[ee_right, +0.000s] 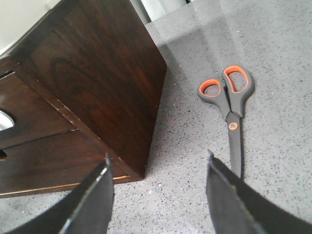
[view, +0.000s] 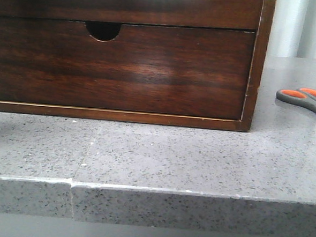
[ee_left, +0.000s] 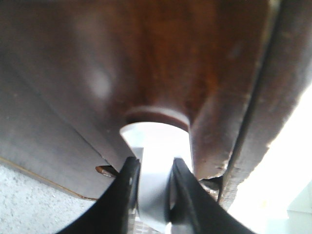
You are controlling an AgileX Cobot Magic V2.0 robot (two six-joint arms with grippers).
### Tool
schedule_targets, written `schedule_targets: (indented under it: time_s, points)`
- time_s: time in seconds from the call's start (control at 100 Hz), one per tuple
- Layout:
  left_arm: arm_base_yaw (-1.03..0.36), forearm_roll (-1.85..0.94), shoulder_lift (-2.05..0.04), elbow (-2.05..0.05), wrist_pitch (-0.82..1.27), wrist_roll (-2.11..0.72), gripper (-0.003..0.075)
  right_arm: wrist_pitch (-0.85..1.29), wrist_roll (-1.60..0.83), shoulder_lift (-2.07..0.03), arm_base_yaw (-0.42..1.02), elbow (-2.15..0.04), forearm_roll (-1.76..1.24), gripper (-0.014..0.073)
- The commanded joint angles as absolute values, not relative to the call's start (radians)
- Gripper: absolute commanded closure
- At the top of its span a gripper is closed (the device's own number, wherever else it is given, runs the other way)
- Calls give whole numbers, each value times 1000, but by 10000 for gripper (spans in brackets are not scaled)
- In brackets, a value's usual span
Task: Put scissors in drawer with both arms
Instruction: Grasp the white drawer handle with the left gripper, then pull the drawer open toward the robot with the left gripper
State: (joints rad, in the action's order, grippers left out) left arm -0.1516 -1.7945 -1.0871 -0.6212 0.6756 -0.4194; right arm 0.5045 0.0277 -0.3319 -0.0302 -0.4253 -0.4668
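On grey speckled counter point(view: 171, 157): wooden chest point(view: 124, 62) at 11 o'clock, scissors point(ee_right: 230, 100) flat at 3 o'clock, beside it. Right claw point(ee_right: 158, 195) spread above counter; left claw point(ee_left: 153, 190) narrowly parted at notch point(ee_left: 156, 131).

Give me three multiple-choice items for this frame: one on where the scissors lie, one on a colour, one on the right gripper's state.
1. Where do the scissors lie?
A. On the grey countertop, beside the wooden chest
B. Inside a drawer
C. On top of the chest

2. What colour lines the scissors' finger loops?
A. Blue
B. Orange
C. Green

3. How is the right gripper?
A. Shut on the scissors
B. Open, holding nothing
C. Shut on a drawer front

Answers: 1 A, the right wrist view shows them flat on the counter, apart from the chest's side. 2 B, orange rims show in both front and wrist views. 3 B, its fingers stand wide apart with bare counter between them.
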Motion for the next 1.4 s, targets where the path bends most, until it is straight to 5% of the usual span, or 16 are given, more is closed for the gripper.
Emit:
schedule_targets:
  time_s: [0.0, 1.39]
  points:
    - [-158, -1855, -1074, -654, 699, -442, 740, 435, 19, -351, -29, -461, -469, 209]
    - [-347, -1712, -668, -481, 524, -169, 740, 435, 19, -351, -29, -461, -469, 209]
